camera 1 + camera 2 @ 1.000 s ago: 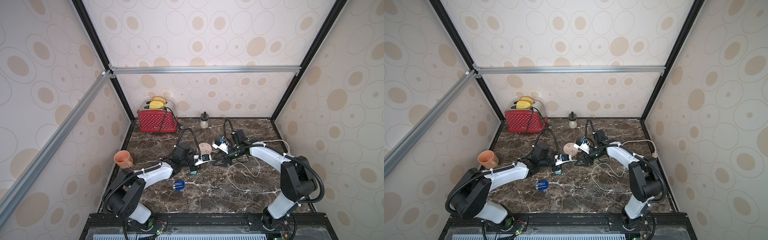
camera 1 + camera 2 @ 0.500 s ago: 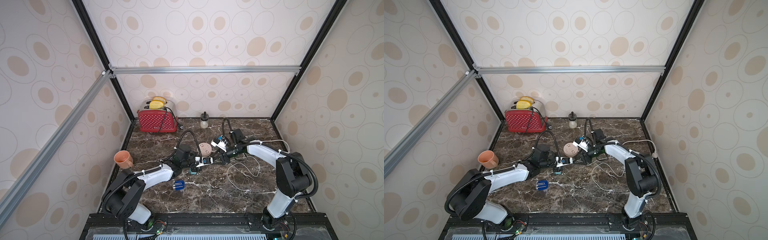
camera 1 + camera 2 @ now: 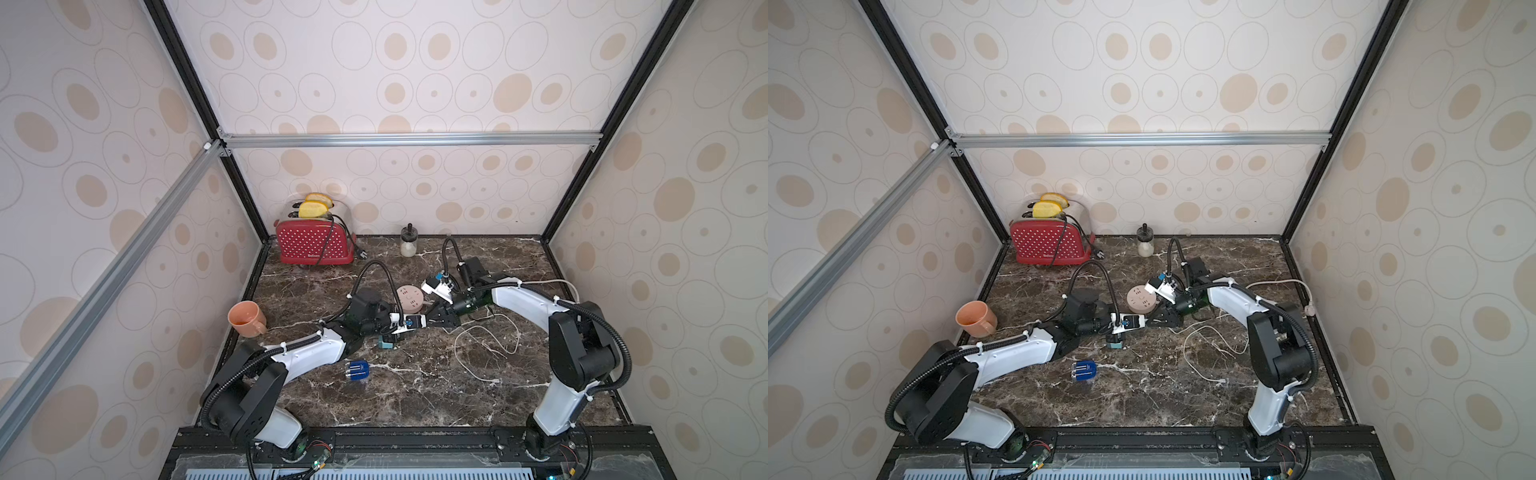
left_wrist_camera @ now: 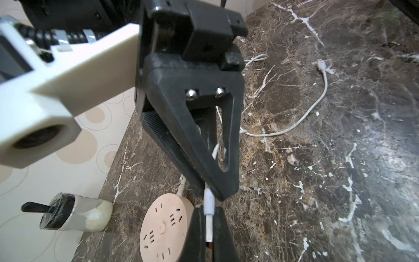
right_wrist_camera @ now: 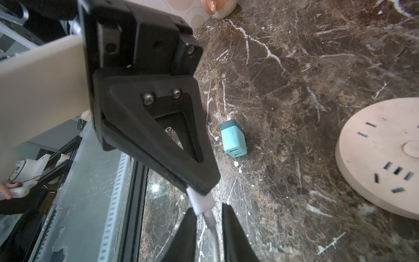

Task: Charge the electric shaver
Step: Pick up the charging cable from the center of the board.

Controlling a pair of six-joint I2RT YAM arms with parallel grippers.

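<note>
My left claw (image 4: 208, 208) clamps the plug (image 4: 208, 203); my right claw (image 5: 206, 207) sits narrow around the cable (image 5: 214, 240), grip I cannot tell. The shaver (image 3: 357, 371) lies on the table (image 3: 415, 395), well apart from both: light, rigid, likely slick. I'd pinch its long edges.

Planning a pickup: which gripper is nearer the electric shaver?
Left, narrowly. Behind the electric shaver, the left gripper meets the right gripper at the white cable; right lies beyond.

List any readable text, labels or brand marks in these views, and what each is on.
None legible in any view.
toaster: any brand mark is too small to read.
electric shaver: white marks on its face, too small to read.
socket hub: slots only, no text.
</note>
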